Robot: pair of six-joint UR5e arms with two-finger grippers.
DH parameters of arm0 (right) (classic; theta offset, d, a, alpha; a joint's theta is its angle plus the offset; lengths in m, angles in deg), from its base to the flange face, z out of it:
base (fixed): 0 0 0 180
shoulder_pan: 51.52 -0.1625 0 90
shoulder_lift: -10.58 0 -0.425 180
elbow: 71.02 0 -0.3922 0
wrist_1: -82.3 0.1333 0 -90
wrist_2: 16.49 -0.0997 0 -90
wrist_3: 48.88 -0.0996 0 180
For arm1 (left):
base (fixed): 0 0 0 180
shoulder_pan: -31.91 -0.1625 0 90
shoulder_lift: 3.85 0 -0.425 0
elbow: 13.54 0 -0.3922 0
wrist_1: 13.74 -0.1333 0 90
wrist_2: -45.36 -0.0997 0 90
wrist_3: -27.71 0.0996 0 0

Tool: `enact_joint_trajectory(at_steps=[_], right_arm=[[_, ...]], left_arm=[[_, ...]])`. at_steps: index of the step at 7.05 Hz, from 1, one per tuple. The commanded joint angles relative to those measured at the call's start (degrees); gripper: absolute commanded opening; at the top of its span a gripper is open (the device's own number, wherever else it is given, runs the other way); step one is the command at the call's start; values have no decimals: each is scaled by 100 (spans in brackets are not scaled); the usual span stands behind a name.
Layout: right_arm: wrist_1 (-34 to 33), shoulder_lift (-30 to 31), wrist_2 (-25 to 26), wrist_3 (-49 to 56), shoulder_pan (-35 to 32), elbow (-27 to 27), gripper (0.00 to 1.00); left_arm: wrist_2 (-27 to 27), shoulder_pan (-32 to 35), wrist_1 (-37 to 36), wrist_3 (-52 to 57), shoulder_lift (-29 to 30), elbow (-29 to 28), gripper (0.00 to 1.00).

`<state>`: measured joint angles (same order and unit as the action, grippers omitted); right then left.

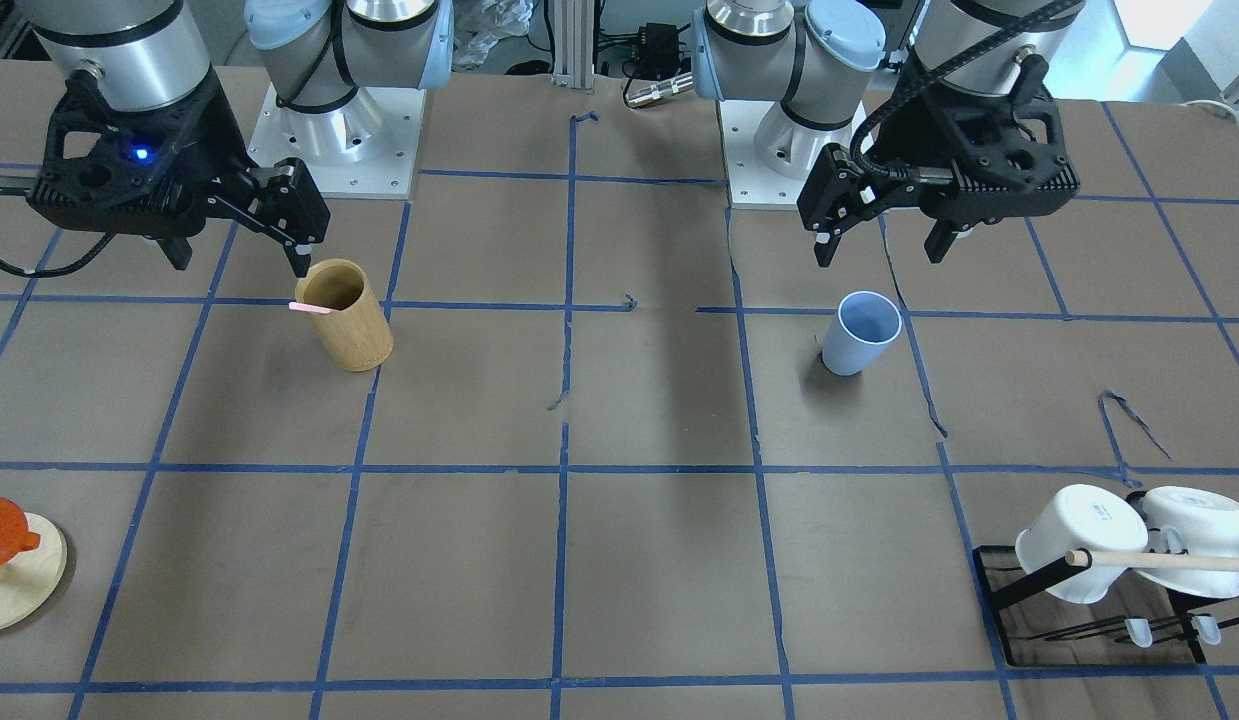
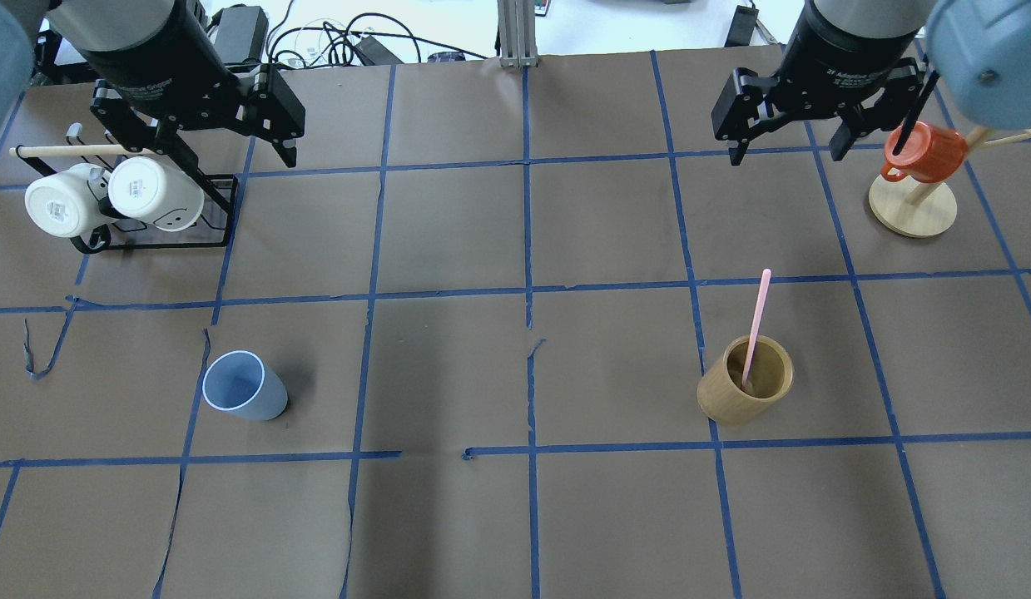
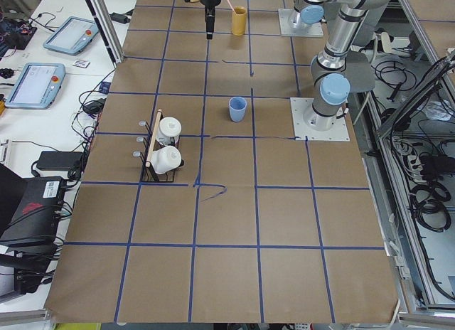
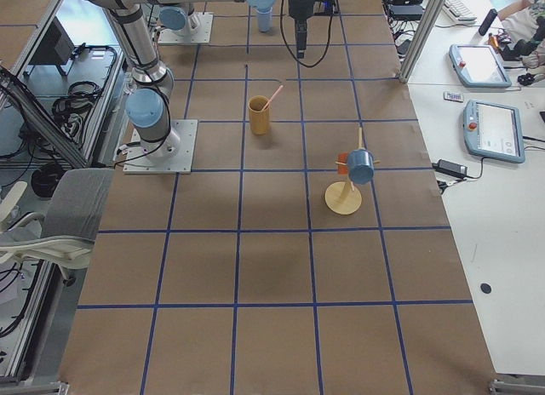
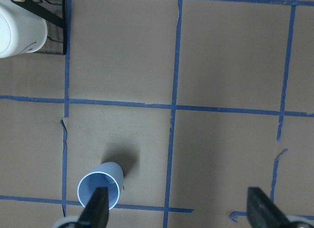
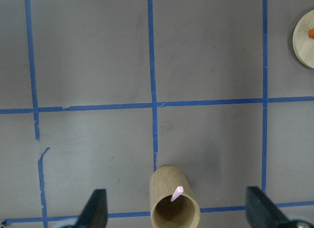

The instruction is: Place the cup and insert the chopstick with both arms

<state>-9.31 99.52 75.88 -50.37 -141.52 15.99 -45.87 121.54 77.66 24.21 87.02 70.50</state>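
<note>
Pale blue cup (image 2: 243,386): tapered, smooth, standing upright with its mouth open on the robot's left half of the table (image 2: 515,524), just beside a blue tape line. Tan bamboo holder (image 2: 745,380): plain cylinder, upright on the right half, with the thin pink chopstick (image 2: 756,320) standing in it, leaning on the rim and tilted away from the robot. Left gripper (image 1: 879,250) and right gripper (image 2: 787,150) both hang above the table, jaws spread wide and holding nothing.
</note>
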Motion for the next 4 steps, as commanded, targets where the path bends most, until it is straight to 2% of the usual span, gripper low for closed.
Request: enact_joint_trajectory(at_steps=[1, 4], right_arm=[[-6, 0, 0, 0, 0, 0, 100], [11, 0, 0, 0, 0, 0, 100]], left_arm=[[0, -7, 0, -2, 1, 8, 100], [0, -42, 0, 382, -51, 296, 100]])
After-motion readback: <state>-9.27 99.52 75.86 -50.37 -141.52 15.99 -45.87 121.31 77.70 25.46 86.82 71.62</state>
